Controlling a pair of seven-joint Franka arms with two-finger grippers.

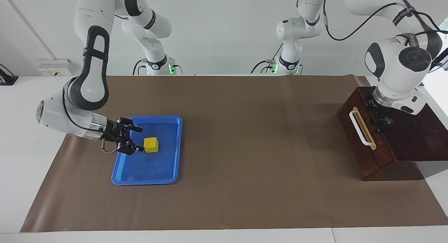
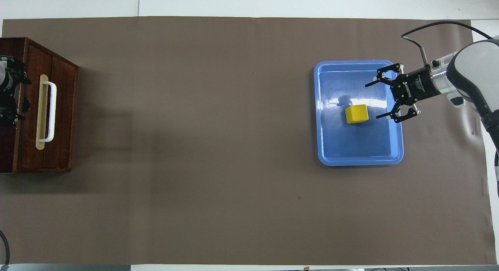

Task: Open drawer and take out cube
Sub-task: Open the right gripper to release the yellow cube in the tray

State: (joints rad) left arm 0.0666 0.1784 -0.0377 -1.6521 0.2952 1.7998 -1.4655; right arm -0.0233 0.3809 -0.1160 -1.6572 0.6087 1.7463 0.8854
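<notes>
The yellow cube point(image 1: 151, 144) point(image 2: 356, 114) lies in the blue tray point(image 1: 147, 169) point(image 2: 358, 146) toward the right arm's end of the table. My right gripper point(image 1: 141, 140) point(image 2: 372, 101) is open and well above the tray and the cube; the cube is not between its fingers. The dark wooden drawer point(image 1: 362, 145) point(image 2: 58, 107), with its white bar handle point(image 1: 360, 127) point(image 2: 50, 111), looks shut at the left arm's end of the table. My left gripper point(image 1: 380, 119) point(image 2: 9, 91) is over the top of the drawer's cabinet, just above the drawer front.
A brown mat point(image 1: 245, 148) point(image 2: 214, 146) covers the table between the tray and the drawer. The dark cabinet point(image 1: 420, 138) stands at the mat's edge.
</notes>
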